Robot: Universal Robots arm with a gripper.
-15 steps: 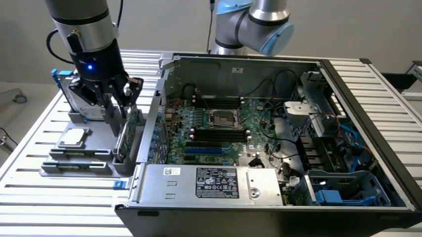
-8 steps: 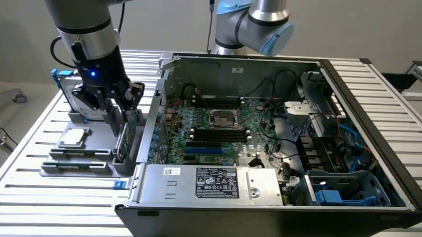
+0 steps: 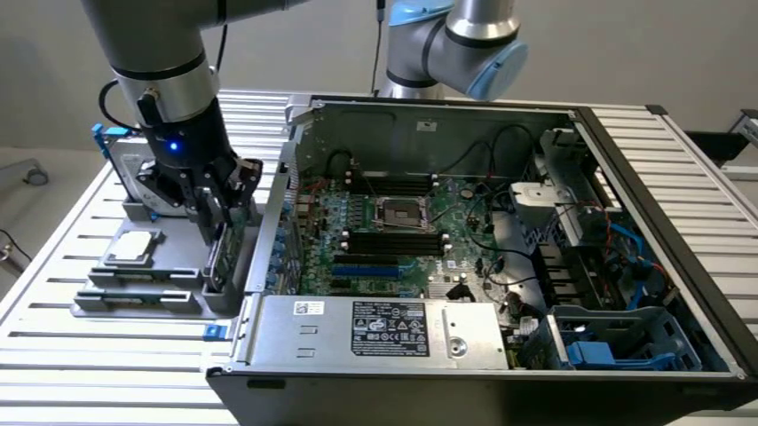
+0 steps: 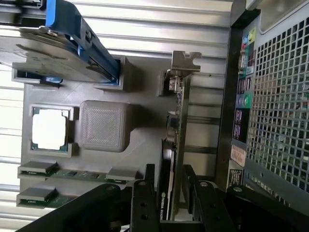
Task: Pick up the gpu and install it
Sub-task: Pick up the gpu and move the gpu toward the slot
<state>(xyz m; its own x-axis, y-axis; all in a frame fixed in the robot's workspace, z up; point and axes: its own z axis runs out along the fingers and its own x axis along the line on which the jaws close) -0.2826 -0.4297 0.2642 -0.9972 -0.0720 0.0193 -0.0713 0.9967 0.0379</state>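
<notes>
The gpu [image 4: 175, 121] stands on edge in a slot of the grey parts tray [image 4: 140, 140], silver end bracket [image 4: 184, 62] at its far end, black cover on one side and green board on the other. My gripper [image 4: 170, 193] straddles the near end of the card, one black finger [image 4: 145, 198] by the cover and the other by the board side, not yet shut on it. In the exterior view my gripper [image 3: 223, 217] reaches down onto the gpu [image 3: 220, 259] at the tray's edge nearest the open computer case [image 3: 663, 177]. The card still sits in its slot.
On the tray lie a square silver CPU [image 4: 48, 128], RAM sticks [image 4: 38, 169] and a hard drive in a blue frame [image 4: 72, 38]. The motherboard [image 3: 391, 231] with blue slots [image 3: 367, 266] lies inside the case. Another arm [image 3: 462, 44] stands behind the case.
</notes>
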